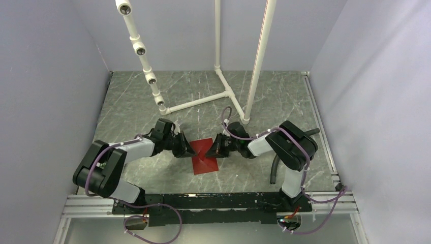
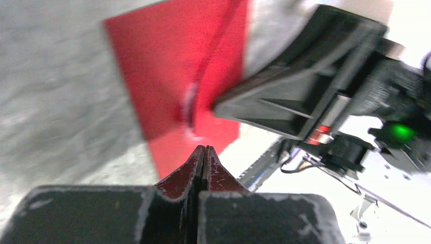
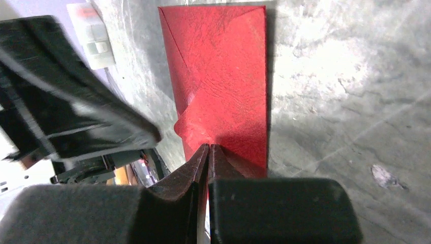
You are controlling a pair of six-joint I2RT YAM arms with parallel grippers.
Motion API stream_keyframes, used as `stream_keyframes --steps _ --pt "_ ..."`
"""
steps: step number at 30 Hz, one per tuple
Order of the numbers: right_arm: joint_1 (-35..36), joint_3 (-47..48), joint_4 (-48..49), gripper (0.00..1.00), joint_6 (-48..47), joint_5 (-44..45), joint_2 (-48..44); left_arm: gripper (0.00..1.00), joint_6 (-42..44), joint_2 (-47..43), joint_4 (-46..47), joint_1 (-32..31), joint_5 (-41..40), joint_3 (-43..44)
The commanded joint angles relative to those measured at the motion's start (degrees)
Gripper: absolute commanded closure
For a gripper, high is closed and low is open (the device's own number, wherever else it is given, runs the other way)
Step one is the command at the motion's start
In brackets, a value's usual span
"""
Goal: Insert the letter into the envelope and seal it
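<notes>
Grey marble table [image 1: 127, 101], envelope [image 1: 205, 161] at frame centre; letter not visible, likely inside. Left gripper [image 1: 189, 149] and right gripper [image 1: 217, 147] both closed, tips close together near its middle. Flap [image 3: 213, 35] down: sealing step. Next: press crease firmly.

Left claw [image 2: 204, 152] pressed shut, red envelope [image 2: 167, 76] ahead on grey table [image 2: 51, 76], right claw [image 2: 217, 108] touching it

Envelope [image 1: 204, 156] on the table [image 1: 152, 91], between the left end effector [image 1: 189, 149] and the right end effector [image 1: 217, 147], pipe frame [image 1: 198, 101] behind.
</notes>
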Motion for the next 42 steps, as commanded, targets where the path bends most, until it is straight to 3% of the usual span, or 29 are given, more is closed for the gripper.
stream_keyframes --steps 1,5,16,19,23,29,35,42 --pt "0.17 2.47 -12.25 0.92 -6.33 5.5 0.56 0.97 1.82 -4.95 10.48 -0.33 8.82 0.62" --pt "0.11 4.15 -17.25 0.92 -7.99 6.83 1.17 0.98 1.1 -4.3 15.02 -0.33 10.72 -0.97" --pt "0.13 6.1 -22.22 0.87 -12.2 8.93 -0.32 0.97 -3.74 9.77 23.9 -0.88 17.35 0.07" --pt "0.13 6.8 -23.67 0.87 -13.06 9.69 -0.61 0.97 0.71 11.61 16.34 -1.42 15.08 1.92" --pt "0.09 7.36 -25.47 0.87 -14.36 11.04 -1.85 0.98 5.19 12.2 2.6 -1.48 4.77 3.85" --pt "0.21 8.2 -27.88 0.87 -17.98 11.55 -3.19 0.98 3.87 16.13 -3.04 -1.39 -1.13 4.25" --pt "1.34 10.57 -30.08 0.87 -21.31 13.02 -3.89 0.98 2.22 21.06 -3.62 -0.88 -1.01 5.04" --pt "2.59 12.27 -22.38 0.9 -17.59 7.31 1.09 0.98 2.94 19.59 -8.36 0.13 -2.78 5.8"
